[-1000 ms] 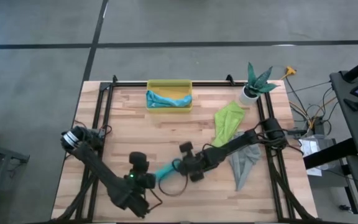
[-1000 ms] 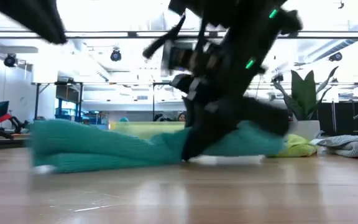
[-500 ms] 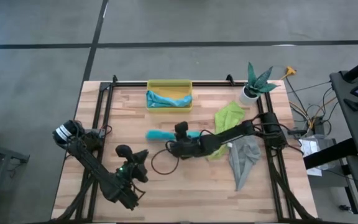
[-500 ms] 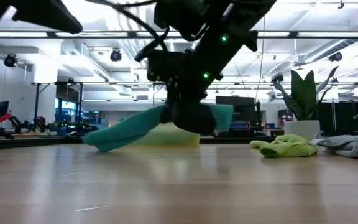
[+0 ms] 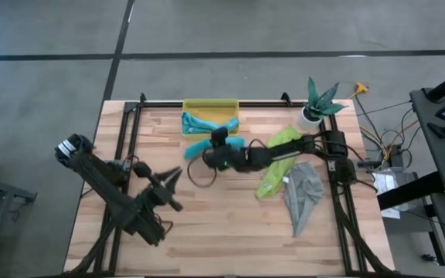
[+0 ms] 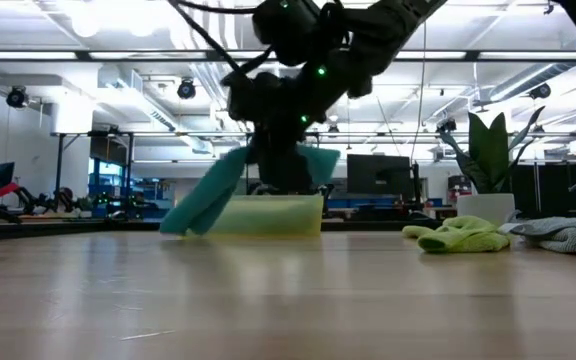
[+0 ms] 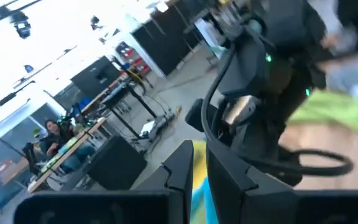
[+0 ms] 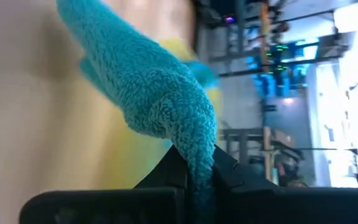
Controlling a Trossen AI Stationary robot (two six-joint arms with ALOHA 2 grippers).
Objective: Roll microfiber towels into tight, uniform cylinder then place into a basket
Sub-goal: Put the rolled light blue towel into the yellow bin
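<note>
A rolled teal towel [image 5: 195, 150] [image 6: 206, 203] hangs in the air just near of the yellow basket [image 5: 210, 103] [image 6: 268, 216], with my right gripper [image 5: 216, 151] [image 8: 197, 168] shut on it. A light blue towel [image 5: 204, 124] lies inside the basket. The lime green towel [image 5: 281, 157] lies crumpled on the table under my right arm. The grey towel [image 5: 303, 194] lies crumpled nearer the right edge. My left gripper [image 5: 173, 182] [image 7: 200, 169] is shut on nothing, over the table's near left part, well away from the towels. My right gripper pinches the teal roll near its middle [image 8: 199, 144] between its two fingers. The fingers come from the table's right, slanting a little down, and lie across the roll. Both ends stick out past the fingers, and the roll is tilted, its left end [image 6: 178, 225] drooping lower.
A white plant pot [image 5: 310, 116] stands at the far right corner. A black cable loop [image 5: 201, 174] hangs below my right wrist. A dark frame rail [image 5: 207, 103] runs along the far edge behind the basket. Bare wood lies in the table's near middle.
My right gripper has lifted the teal roll off the near middle of the table and carried it toward the far edge, up to the basket; the roll has turned about and now tilts. My left gripper has drawn back toward the left edge, risen and rolled.
</note>
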